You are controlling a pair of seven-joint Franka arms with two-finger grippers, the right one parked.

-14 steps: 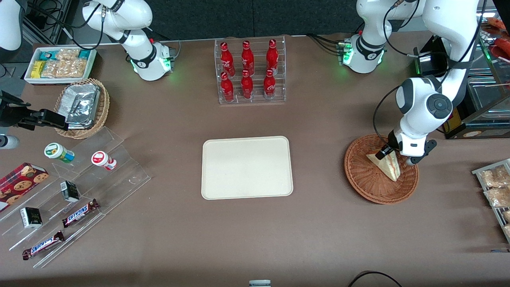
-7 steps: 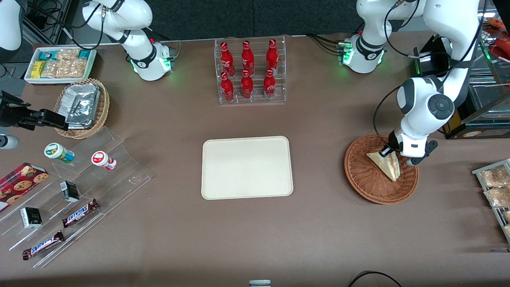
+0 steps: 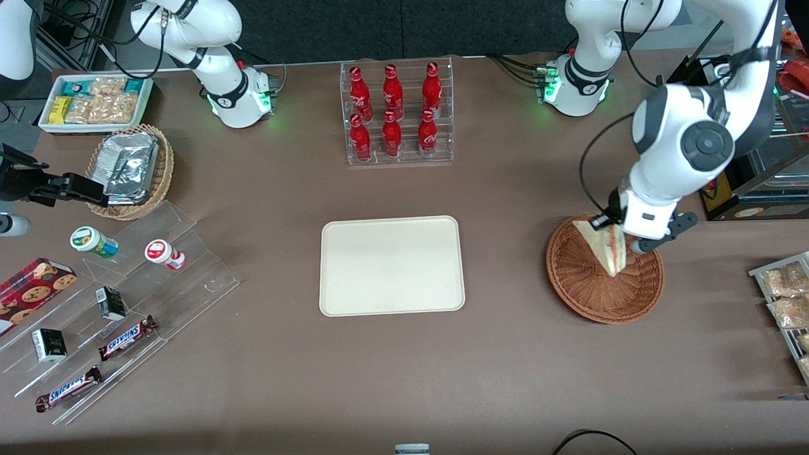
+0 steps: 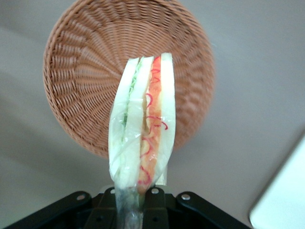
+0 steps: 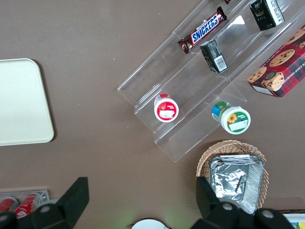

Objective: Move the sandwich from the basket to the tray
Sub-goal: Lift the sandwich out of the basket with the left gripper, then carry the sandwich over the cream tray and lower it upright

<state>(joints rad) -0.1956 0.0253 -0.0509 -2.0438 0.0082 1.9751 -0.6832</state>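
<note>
My left gripper (image 3: 622, 237) is shut on the sandwich (image 3: 603, 246), a wrapped cream wedge with red, pink and green filling, and holds it lifted above the reddish-brown wicker basket (image 3: 591, 291). In the left wrist view the sandwich (image 4: 143, 129) hangs from the gripper (image 4: 133, 200) with its cut edge showing, over the empty basket (image 4: 86, 71). The cream tray (image 3: 392, 265) lies empty at the table's middle, toward the parked arm from the basket; a corner of the tray (image 4: 286, 200) shows in the wrist view.
A clear rack of red bottles (image 3: 397, 114) stands farther from the camera than the tray. Packets on a rack (image 3: 784, 297) lie at the working arm's end. A tan basket of foil packets (image 3: 129, 170), a clear stepped stand with snacks (image 3: 120, 303) and a white bin (image 3: 95, 104) lie toward the parked arm's end.
The gripper has risen with the sandwich, lifting it off the basket floor and a little away from the camera. The arm's wrist has moved up.
</note>
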